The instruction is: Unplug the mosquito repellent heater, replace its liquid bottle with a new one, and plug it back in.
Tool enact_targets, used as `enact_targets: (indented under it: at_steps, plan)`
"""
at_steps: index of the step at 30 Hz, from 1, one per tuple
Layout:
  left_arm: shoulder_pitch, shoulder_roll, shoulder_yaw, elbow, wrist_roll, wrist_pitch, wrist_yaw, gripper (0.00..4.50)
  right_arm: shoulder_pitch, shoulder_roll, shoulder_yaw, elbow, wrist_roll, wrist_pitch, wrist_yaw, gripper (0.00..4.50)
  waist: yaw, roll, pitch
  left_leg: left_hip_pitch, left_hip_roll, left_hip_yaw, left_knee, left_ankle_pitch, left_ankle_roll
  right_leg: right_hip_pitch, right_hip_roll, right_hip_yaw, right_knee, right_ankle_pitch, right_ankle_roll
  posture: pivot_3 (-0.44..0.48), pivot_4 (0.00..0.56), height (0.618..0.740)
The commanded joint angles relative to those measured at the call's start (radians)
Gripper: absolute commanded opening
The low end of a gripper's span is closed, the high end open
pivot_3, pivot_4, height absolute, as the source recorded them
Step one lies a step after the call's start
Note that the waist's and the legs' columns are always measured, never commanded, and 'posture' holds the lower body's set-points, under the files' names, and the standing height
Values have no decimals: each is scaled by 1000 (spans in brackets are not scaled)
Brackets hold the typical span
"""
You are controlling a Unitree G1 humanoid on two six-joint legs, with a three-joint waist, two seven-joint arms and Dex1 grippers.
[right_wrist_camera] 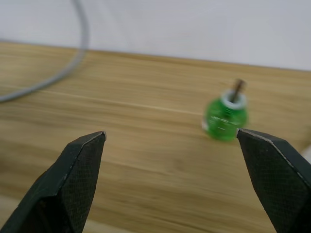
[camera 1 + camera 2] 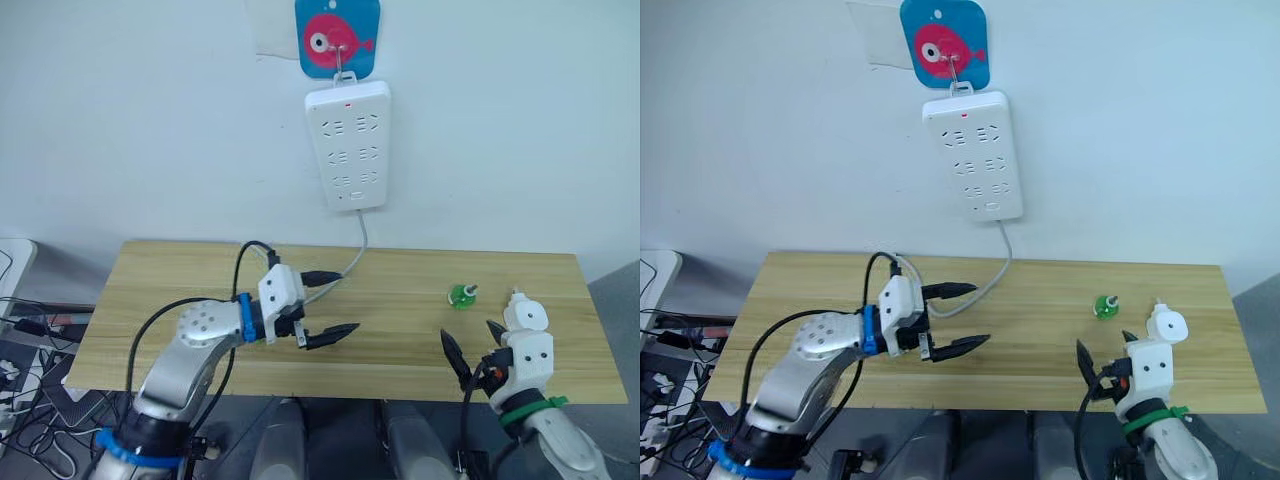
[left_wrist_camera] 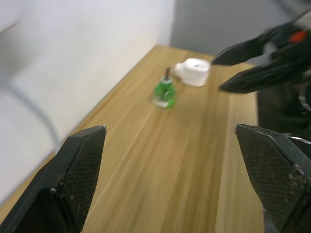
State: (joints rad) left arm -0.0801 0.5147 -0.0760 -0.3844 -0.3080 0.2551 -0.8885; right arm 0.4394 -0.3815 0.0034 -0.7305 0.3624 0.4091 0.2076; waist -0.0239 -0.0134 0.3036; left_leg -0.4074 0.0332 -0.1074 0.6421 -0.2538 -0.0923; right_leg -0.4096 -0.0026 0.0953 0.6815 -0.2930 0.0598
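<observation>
White wall behind, and a light wooden table [image 2: 400,345] pushed up against it. Hanging on the wall from a blue hook plate with a pink fish [image 2: 337,36] is a long white power strip [image 2: 347,147], nothing plugged into any of its sockets, with a small red light near the top. Its grey cord [image 2: 352,258] drops down onto the table and runs off toward the left side. Out on the right half of the table there's a little green bottle [image 2: 461,295], standing upright, white collar and a dark wick poking out the top; through the clear green plastic I can't tell how full it is. Just beside it, toward the right edge, sits the heater [image 3: 193,72], a small white rounded thing with a round opening on top, so it's off the strip and resting on the wood, not touching the bottle. The left gripper [image 2: 327,306] hovers over the middle of the table, fingers spread wide apart, holding nothing. The right gripper [image 2: 474,345] is down at the front right edge, near the bottle and heater, its two black fingers also gaping wide with nothing between them. From the right wrist view the bottle sits ahead between the fingertips, well clear of both.
</observation>
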Motion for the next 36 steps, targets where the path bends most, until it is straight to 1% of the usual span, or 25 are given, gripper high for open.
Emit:
enact_targets:
  at_steps: [1,2,3,4,5,8,9,11,14,17,20,21,23,28,34,36]
  plan:
    - [99,4,89,-78,62,-44,125,4500,-123,-58,57,-88,75,110,89,4485,3,-1,0,0,0,0,0,0,0,0,0,0,0,0,0,187,308,740]
    - [189,-11,152,-76,104,-88,186,4500,-241,-57,74,-49,132,156,132,4485,7,-2,0,0,0,0,0,0,0,1,0,-1,0,0,0,210,300,740]
    - [254,-20,195,-75,131,-120,230,4500,-325,-54,83,-21,176,191,160,4485,3,-6,1,0,0,-1,0,0,0,1,0,-1,0,0,0,210,300,740]
    - [320,-35,233,-81,142,-131,266,4500,-401,-63,96,6,205,216,200,4485,0,-7,1,2,1,1,0,0,0,1,1,1,-1,0,0,234,296,740]
    - [369,-48,252,-92,143,-134,287,4500,-452,-72,105,23,223,236,231,4485,8,-7,1,2,1,1,0,0,0,2,1,1,-1,0,0,260,288,740]
    - [456,-76,270,-104,152,-166,325,4500,-568,-102,133,50,256,283,306,4485,59,-9,0,2,0,-1,-2,0,0,2,-1,-4,-1,3,-4,302,274,740]
    - [470,-84,271,-102,154,-170,337,4500,-591,-111,140,56,262,293,325,4485,82,-9,0,0,-1,-4,-2,0,0,1,-1,-6,-2,2,-5,313,272,740]
    - [488,-98,265,-89,155,-174,350,4500,-621,-129,154,59,281,314,365,4485,112,-9,0,-3,-2,-5,-1,0,0,0,-3,-9,-3,3,-5,324,266,740]
    - [502,-114,228,-31,164,-200,345,4500,-669,-179,193,48,303,342,451,4485,137,-9,-1,-3,-3,-4,1,0,0,1,-4,-8,-3,3,-4,329,262,740]
    - [480,-127,195,26,173,-212,351,4500,-706,-213,223,46,303,351,505,4485,151,-10,-1,-3,-3,-4,1,0,0,1,-4,-8,-3,3,-4,318,254,740]
    - [396,-162,142,169,207,-269,373,4500,-753,-223,237,57,299,358,532,4485,158,-10,-2,-3,-3,-4,1,0,0,0,-3,-8,-3,3,-4,302,251,740]
    - [361,-175,131,225,224,-295,389,4500,-769,-219,233,63,303,367,529,4485,160,-10,-2,-3,-3,-4,1,0,0,0,-3,-8,-3,3,-4,299,250,740]
    - [309,-194,117,304,240,-330,406,4500,-786,-216,217,72,311,381,524,4485,163,-13,-4,-3,-3,-4,2,0,0,0,-3,-9,-2,3,-4,289,246,740]
    - [208,-241,76,449,252,-385,422,4500,-787,-231,182,61,318,413,506,4485,166,-15,-6,-3,-3,-4,2,0,0,0,-3,-9,-2,3,-5,263,243,740]
    - [128,-286,41,599,274,-446,447,4500,-785,-237,155,32,336,451,479,4485,164,-15,-9,-3,-3,-4,2,0,0,0,-3,-9,-1,4,-5,237,234,740]
    - [101,-296,46,645,281,-464,475,4500,-791,-237,144,26,345,466,467,4485,163,-15,-9,-3,-3,-4,2,0,0,0,-3,-9,-1,4,-5,231,234,740]
